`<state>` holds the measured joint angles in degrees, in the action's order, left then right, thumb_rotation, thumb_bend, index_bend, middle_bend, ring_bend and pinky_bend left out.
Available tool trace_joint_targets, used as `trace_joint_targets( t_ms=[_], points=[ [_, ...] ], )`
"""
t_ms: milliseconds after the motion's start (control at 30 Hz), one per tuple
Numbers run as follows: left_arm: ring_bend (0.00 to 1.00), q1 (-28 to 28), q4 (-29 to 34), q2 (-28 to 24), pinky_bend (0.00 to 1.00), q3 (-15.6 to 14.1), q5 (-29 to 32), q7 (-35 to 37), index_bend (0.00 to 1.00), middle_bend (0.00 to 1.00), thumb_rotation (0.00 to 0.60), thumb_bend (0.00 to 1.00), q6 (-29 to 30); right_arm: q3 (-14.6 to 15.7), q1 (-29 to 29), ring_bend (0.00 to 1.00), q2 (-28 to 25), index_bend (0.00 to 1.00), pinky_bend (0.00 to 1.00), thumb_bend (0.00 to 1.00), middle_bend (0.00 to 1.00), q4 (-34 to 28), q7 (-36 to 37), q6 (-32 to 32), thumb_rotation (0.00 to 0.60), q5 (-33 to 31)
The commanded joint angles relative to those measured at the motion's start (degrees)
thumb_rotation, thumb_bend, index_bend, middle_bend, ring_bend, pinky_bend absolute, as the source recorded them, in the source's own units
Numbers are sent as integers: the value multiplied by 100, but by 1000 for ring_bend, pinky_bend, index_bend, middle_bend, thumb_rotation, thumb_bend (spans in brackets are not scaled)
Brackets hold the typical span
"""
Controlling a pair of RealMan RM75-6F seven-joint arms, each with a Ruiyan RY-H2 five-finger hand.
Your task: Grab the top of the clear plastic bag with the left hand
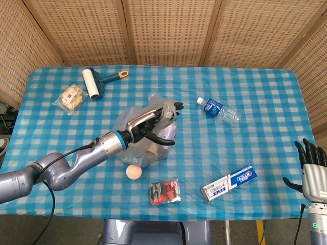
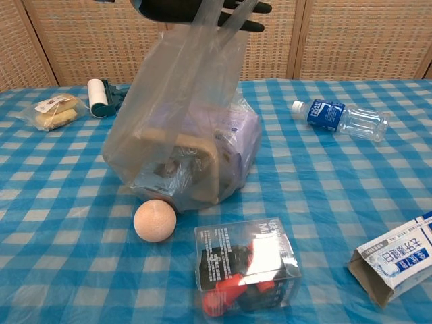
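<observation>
The clear plastic bag (image 2: 179, 128) stands near the middle of the table (image 1: 265, 127), toward the left-hand half, its top drawn up and its base resting on the cloth. Inside it sit a tan box-like item and a pale purple-printed packet; what else is packed in there is hard to make out through the film. The left hand (image 1: 153, 127) has the bag's top gathered in its dark fingers (image 2: 246, 8), which are stretched out nearly straight through the handles and hold them up.

One tan ball (image 2: 154, 220) lies just in front of the bag's base. One clear box (image 2: 247, 273) holding red and black pieces sits near the table's front edge. One toothpaste carton (image 1: 229, 183) lies toward the front right, its end flap open. One water bottle (image 1: 217, 110) lies on its side right of the bag. At the back left corner lie one lint roller (image 1: 95, 82) and one small bag of snacks (image 1: 71, 98).

The right hand (image 1: 313, 171) hangs off the table's front right corner, fingers apart and holding nothing.
</observation>
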<state>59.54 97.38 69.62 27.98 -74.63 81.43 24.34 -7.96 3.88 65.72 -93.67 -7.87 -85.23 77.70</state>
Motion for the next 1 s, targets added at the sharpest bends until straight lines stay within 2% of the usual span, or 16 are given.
trace_joint_targets(
  t_ms=[33,267,367,467,500,633,767,867,1000],
  points=[
    [0,-2,-96,131,0,66,-105,206,53,0,600,0,-20,5,8,0,4,0,0,0,0,7,-4,15,600,1],
    [13,101,-282,320,0,234,-48,433,98,4,600,0,-33,8,16,0,15,0,0,0,0,5,-30,25,600,-8],
    [63,152,-406,517,0,417,208,628,168,70,593,0,54,13,26,0,31,0,0,0,0,9,-68,36,600,-12],
    [164,170,-469,719,0,601,477,896,291,235,577,0,77,19,32,0,41,0,0,0,0,14,-87,50,600,-18],
    [223,182,-484,778,3,678,574,1014,362,332,569,0,51,12,31,0,37,0,0,0,0,15,-77,50,600,-32],
    [413,214,-558,790,86,800,826,1129,570,586,516,0,-322,2,34,0,26,0,0,0,0,32,-49,64,600,-55],
    [465,248,-552,763,113,887,906,1045,626,644,514,0,-780,11,46,0,24,0,0,0,0,27,-56,91,600,-55],
    [506,176,-524,846,195,1071,895,1059,654,678,514,0,-1049,18,48,0,24,0,0,0,0,23,-64,94,600,-50],
    [583,-13,-525,1043,399,1348,818,1065,711,733,514,0,-1139,19,45,0,20,0,0,0,0,18,-69,87,600,-51]
  ],
)
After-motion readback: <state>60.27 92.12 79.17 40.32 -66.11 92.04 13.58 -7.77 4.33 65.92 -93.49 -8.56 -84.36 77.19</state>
